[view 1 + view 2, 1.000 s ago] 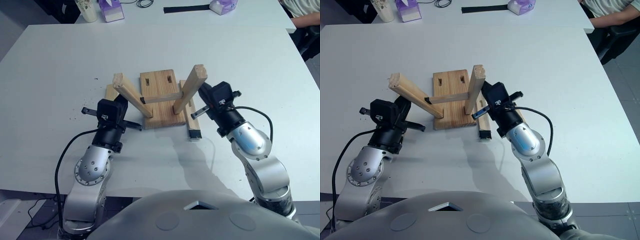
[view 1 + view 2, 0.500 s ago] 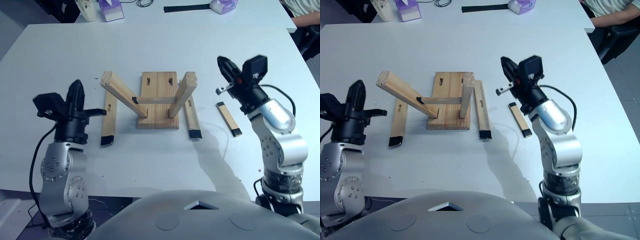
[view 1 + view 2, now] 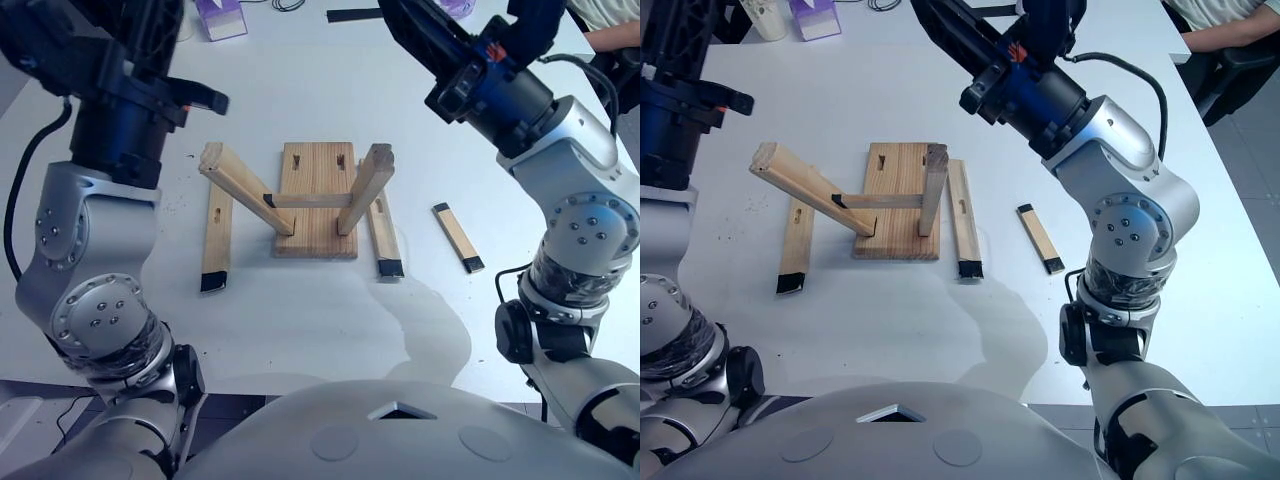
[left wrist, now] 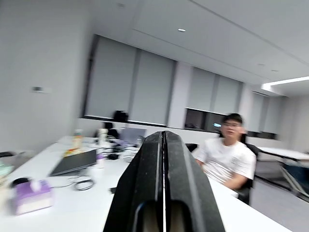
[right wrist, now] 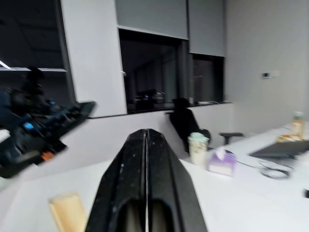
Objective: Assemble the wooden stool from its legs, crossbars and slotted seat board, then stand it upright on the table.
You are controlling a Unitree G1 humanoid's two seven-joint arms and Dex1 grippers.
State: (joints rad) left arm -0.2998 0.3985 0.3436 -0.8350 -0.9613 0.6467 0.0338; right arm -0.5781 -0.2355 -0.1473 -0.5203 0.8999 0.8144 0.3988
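Wood: one seat board (image 3: 318,170), four legs (image 3: 241,184), two crossbars (image 3: 457,236); left gripper (image 4: 164,136) and right gripper (image 5: 146,134), fingers together.

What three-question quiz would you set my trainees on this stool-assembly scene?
1. True or false: the part-built stool stands on its legs on the table.
2. Where does the short loose crossbar lie? A: on the seat board. B: flat on the table, to the robot's right of the stool. C: in the right pincer.
3. Fill the blank: the left pincer and the right pincer, both raised above the table, are each ___ (open or shut).

Key: 1 false, it rests on its seat board with two legs pointing up; 2 B; 3 shut, with nothing held.
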